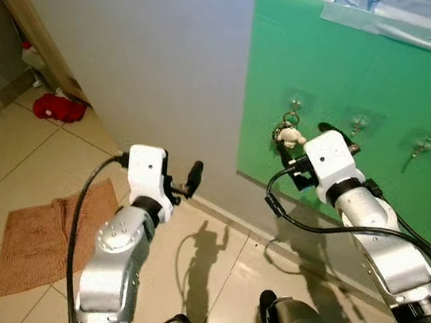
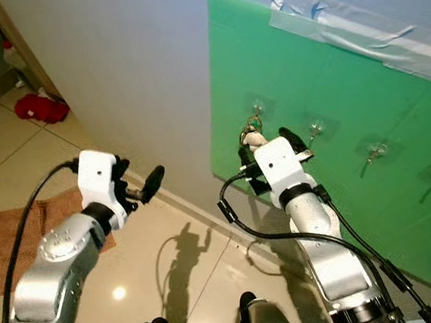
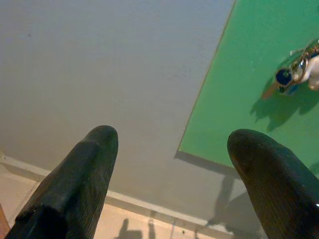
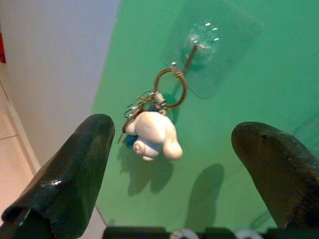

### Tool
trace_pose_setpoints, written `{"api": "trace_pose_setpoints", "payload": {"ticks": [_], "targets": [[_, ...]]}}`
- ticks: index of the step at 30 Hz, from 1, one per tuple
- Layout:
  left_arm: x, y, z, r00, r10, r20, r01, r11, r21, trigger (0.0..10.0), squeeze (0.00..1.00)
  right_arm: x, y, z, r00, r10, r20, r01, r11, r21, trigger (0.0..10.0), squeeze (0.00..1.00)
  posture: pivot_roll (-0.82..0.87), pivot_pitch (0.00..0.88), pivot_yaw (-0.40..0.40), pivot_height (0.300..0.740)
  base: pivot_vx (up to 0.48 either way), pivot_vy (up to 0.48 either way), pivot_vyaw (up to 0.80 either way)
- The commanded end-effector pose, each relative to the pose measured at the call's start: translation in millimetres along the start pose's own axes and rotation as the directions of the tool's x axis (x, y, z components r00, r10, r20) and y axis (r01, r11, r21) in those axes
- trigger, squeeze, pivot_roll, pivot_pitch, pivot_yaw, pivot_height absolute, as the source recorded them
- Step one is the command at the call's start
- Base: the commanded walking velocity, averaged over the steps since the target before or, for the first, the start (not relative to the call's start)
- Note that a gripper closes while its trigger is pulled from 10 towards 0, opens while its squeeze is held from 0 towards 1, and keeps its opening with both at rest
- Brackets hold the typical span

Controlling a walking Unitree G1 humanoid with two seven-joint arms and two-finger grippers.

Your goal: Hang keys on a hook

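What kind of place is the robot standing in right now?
Probably a hallway or entry area of a home: a beige tiled floor with a small brown mat, a plain wall, and a green board taped to it with clear hooks. Keys hang from the leftmost hook.

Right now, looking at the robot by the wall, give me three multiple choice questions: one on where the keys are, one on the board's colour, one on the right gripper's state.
1. Where are the keys?
A. On the floor
B. Hanging from a hook on the board
C. In the left gripper

2. What colour is the board?
A. Green
B. Red
C. White

3. How is the right gripper?
A. Shut on the keys
B. Open, fingers either side of the keys
C. Shut on the hook

Answers: 1 B, the ring loops over the hook; 2 A, the panel is plainly green; 3 B, both fingers stand wide apart, touching nothing.
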State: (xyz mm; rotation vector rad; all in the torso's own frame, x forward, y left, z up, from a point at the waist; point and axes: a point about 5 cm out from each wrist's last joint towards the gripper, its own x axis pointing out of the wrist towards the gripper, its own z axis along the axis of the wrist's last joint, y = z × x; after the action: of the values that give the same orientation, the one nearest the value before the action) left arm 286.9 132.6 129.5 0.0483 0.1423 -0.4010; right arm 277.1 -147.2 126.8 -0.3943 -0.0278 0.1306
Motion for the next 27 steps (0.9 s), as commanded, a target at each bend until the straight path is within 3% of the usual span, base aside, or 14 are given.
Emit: {"api": "trace_pose_setpoints", "payload": {"ticks": [1,7,8,9,15,22,27], "targets": [[-0.5,-3.6,-5,1.0,0.006,0.005,-0.006,1.0,0.023,10.0,0.0,-6.0,-6.5,-1,0.999,-0.034,0.011,0.034,0.999,-0.025,10.0,1.0,-0.12,0.153,-0.004,0.74,0.0,0.0,0.0],[3.2,-5.6,-7,1.0,0.007,0.008,-0.007,0.999,0.035,10.0,0.0,-10.0,-3.3,-9,0.999,-0.053,-0.015,0.052,0.998,-0.03,10.0,1.0,-0.12,0.139,0.006,0.74,0.0,0.0,0.0],[3.9,-4.9,-6,1.0,0.004,0.013,-0.004,0.999,0.047,10.0,0.0,-7.5,-2.6,-11,0.998,-0.059,-0.031,0.058,0.998,-0.021,10.0,0.25,-0.12,0.137,0.009,0.74,0.0,0.0,0.0],[3.6,-6.1,-6,1.0,-0.008,0.014,0.007,0.998,0.061,10.0,0.0,-6.5,-2.9,-12,0.997,-0.061,-0.044,0.06,0.998,-0.008,10.0,0.0,-0.12,0.138,0.01,0.74,0.0,0.0,0.0],[3.6,-11.3,-3,0.999,-0.04,0.035,0.038,0.998,0.049,10.0,0.0,-3.4,-5.6,-18,0.994,-0.07,-0.081,0.071,0.997,0.013,10.0,0.0,-0.12,0.134,0.009,0.74,0.0,0.0,0.0],[3.8,-11.4,2,0.998,-0.039,0.054,0.037,0.998,0.046,10.0,0.0,0.1,-1.8,-21,0.994,-0.056,-0.092,0.057,0.998,0.008,10.0,0.0,-0.11,0.135,0.007,0.74,0.0,0.459,0.0],[2.9,-12.6,3,0.997,-0.044,0.059,0.042,0.998,0.047,10.0,0.0,2.6,-2.7,-23,0.993,-0.058,-0.107,0.061,0.998,0.017,10.0,0.0,-0.11,0.144,0.006,0.74,0.0,0.469,-0.66]]}}
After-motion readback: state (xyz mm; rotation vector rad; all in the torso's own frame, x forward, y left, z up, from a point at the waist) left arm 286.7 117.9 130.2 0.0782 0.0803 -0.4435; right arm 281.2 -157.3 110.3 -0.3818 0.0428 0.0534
